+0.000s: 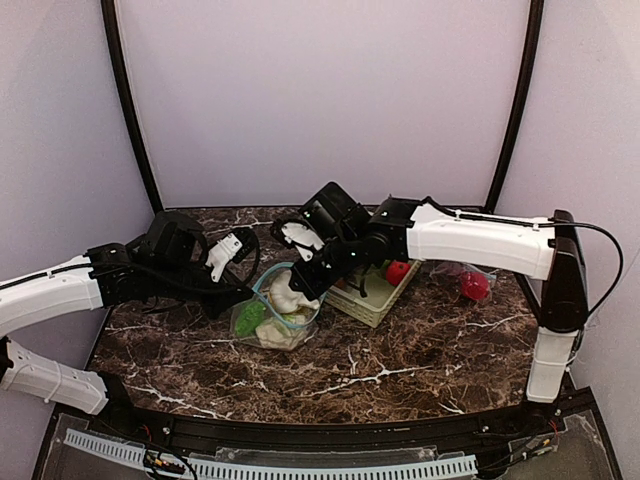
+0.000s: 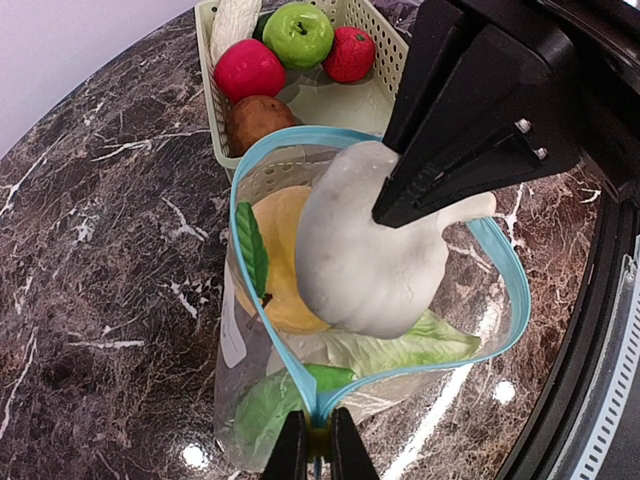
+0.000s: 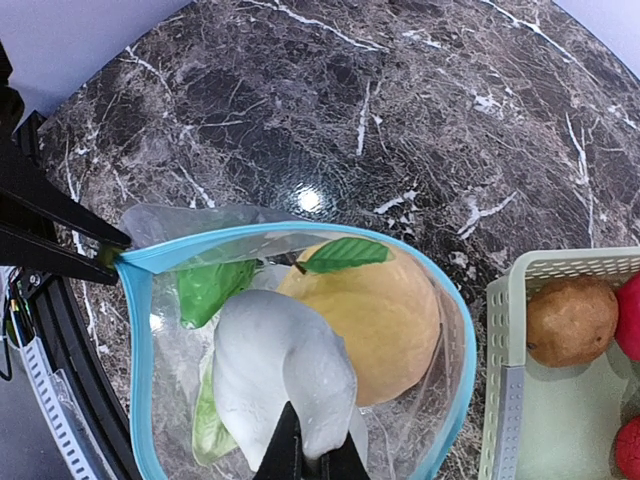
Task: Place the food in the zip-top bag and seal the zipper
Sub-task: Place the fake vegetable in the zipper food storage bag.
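Observation:
The clear zip-top bag (image 2: 250, 380) with a blue zipper rim stands with its mouth wide open. My left gripper (image 2: 311, 452) is shut on the zipper's end corner; it is also seen from above (image 1: 242, 297). My right gripper (image 3: 310, 466) is shut on a smooth white toy vegetable (image 3: 275, 365), held in the bag's mouth (image 1: 262, 283). Inside lie an orange-yellow fruit (image 3: 375, 315) with a green leaf and green leafy pieces (image 2: 395, 350). From the left wrist, the right gripper's black fingers (image 2: 470, 120) grip the white piece (image 2: 360, 260) from above.
A pale green lattice basket (image 2: 372, 100) stands just beyond the bag, holding a green apple (image 2: 297, 33), a red fruit (image 2: 248, 70), another red piece (image 2: 351, 54) and a brown potato (image 2: 258, 118). Another red item (image 1: 474, 286) lies on the marble table to the right.

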